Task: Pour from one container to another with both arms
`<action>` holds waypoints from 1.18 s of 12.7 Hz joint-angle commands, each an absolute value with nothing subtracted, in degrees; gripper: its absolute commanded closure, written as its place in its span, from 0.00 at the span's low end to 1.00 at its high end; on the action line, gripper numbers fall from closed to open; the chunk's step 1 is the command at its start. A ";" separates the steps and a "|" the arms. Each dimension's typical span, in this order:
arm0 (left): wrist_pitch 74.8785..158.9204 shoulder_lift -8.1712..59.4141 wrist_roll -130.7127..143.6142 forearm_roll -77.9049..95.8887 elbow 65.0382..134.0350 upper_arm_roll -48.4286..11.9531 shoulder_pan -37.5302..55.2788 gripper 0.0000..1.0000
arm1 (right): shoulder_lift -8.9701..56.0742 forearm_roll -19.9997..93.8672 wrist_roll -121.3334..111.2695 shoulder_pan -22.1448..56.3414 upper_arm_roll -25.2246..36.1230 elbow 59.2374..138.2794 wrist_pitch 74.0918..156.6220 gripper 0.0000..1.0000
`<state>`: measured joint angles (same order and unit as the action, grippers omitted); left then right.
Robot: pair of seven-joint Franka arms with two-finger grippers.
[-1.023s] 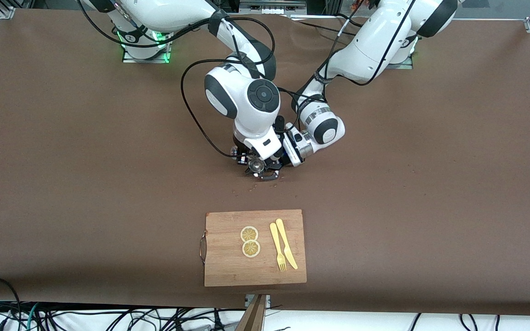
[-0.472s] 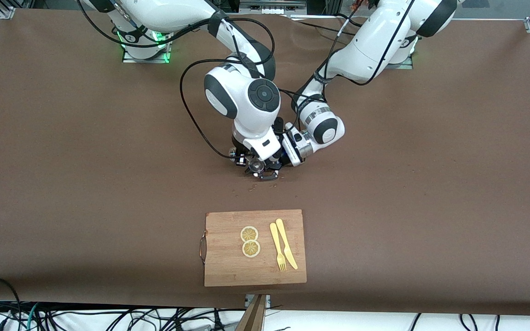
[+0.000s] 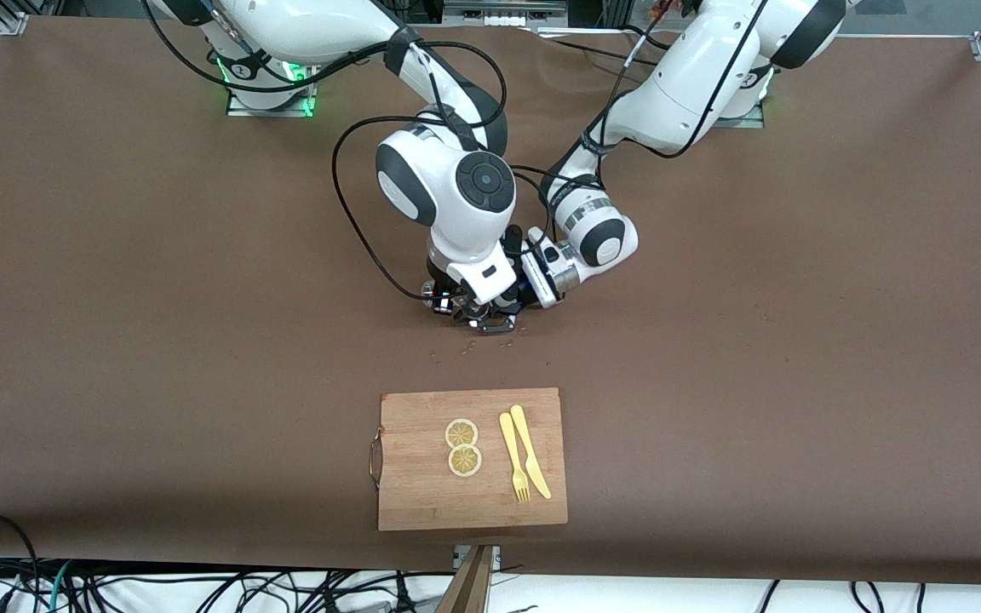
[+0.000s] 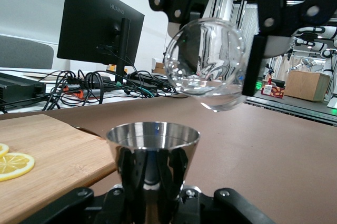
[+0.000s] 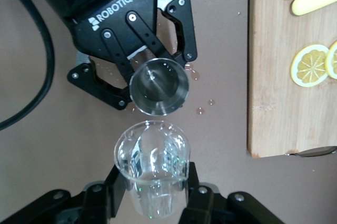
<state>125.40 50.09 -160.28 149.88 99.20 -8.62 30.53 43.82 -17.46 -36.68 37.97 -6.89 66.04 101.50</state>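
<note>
- My right gripper (image 5: 152, 192) is clamped on a clear glass (image 5: 152, 166), which hangs tilted just above a steel jigger (image 4: 152, 153); I judge the lean is there to bring its lip over the jigger's mouth.
- My left gripper (image 5: 139, 71) is closed around the jigger's stem, keeping it upright low over the table (image 3: 201, 340), mid-table, so the mouth faces the pour.
- The glass looks nearly empty, with only a little liquid pooled at its lower side; the jigger is polished and flares out at the rim.
- Small droplets (image 5: 200, 111) lie on the table beside the jigger.
- Nearer the front camera sits a board (image 3: 422, 494) with two lemon slices (image 3: 462, 447), a yellow fork (image 3: 514, 460) and a knife (image 3: 531, 451).
</note>
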 commanded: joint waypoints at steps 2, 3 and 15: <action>125.59 50.27 -177.36 161.81 99.32 -9.32 31.20 1.00 | 45.35 -18.90 -35.68 38.41 -6.33 63.81 102.21 0.85; 125.60 50.27 -177.36 161.81 99.32 -9.32 31.29 1.00 | 45.35 -18.98 -35.68 38.50 -6.24 63.72 102.30 0.85; 125.60 50.36 -177.45 162.07 99.23 -9.32 31.29 1.00 | 45.88 -23.73 -36.21 41.22 -4.66 63.46 102.92 0.85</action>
